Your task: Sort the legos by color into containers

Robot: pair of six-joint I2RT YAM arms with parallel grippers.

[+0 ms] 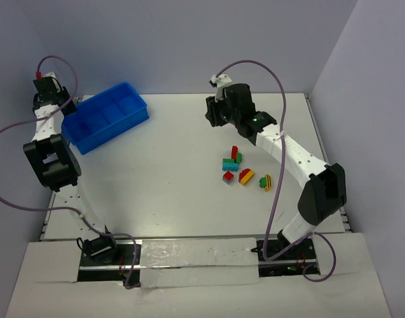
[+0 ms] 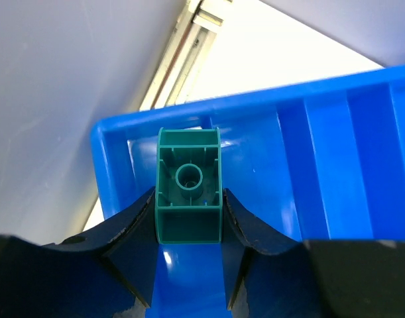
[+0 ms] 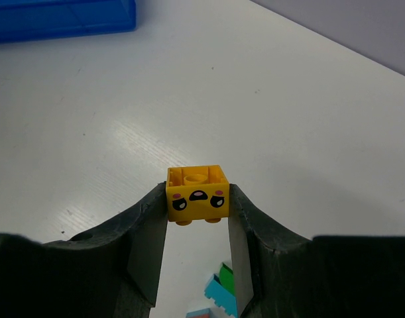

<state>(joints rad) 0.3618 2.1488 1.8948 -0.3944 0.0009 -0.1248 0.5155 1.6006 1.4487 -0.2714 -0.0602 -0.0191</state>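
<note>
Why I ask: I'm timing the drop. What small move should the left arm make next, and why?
Probably open the left gripper and let go: it clamps the green brick right above the end compartment of the blue bin, inside the walls, so it should drop in. The right gripper holds a yellow brick and can wait.

1 blue bin [image 1: 113, 131], 2 end effectors: left end effector [image 2: 189, 202] w/ 1 green brick [image 2: 188, 192], right end effector [image 3: 197, 199] w/ 1 yellow brick [image 3: 197, 193]. Approx 7 loose bricks [image 1: 236, 160] on tabletop [image 1: 169, 172], exact no. unclear.
</note>
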